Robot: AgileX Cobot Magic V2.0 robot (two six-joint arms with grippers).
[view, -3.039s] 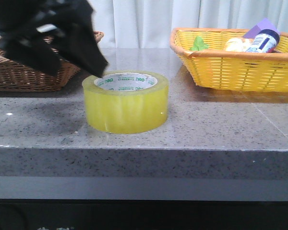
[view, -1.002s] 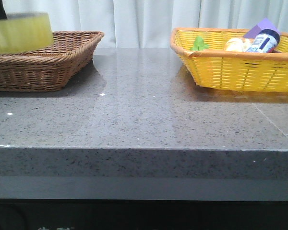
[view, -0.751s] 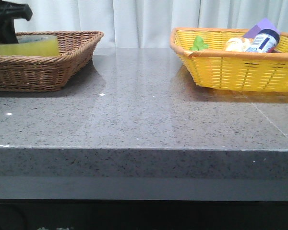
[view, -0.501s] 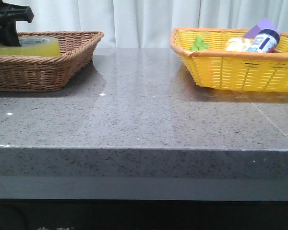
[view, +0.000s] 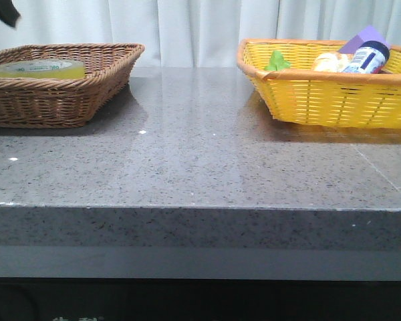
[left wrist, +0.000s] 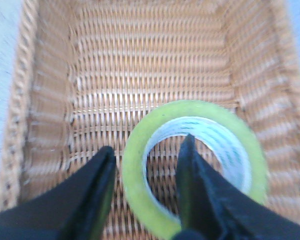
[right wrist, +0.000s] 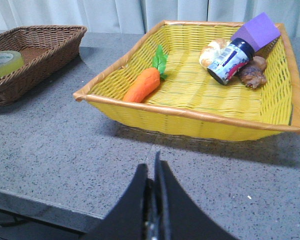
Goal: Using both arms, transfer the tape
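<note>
The yellow tape point(view: 39, 68) lies flat inside the brown wicker basket point(view: 67, 100) at the far left of the table. In the left wrist view the tape point(left wrist: 200, 109) rests on the basket floor point(left wrist: 50, 100). My left gripper point(left wrist: 147, 145) is open above it, one finger over the white core's hole and the other outside the ring, not touching the roll. Only its dark tip point(view: 3, 10) shows at the top left of the front view. My right gripper point(right wrist: 154, 162) is shut and empty, over the table near its front edge, before the yellow basket point(right wrist: 190, 120). The tape point(right wrist: 2, 62) also shows there.
The yellow basket point(view: 334, 100) at the back right holds a toy carrot point(right wrist: 142, 85), a blue-labelled bottle point(right wrist: 230, 60), a purple block point(right wrist: 257, 30) and bread. Grey stone tabletop point(view: 200, 167) lies between the two baskets.
The left gripper carried the tape from the table's middle to the brown basket, lowered it in, let go and rose toward the top left corner.
</note>
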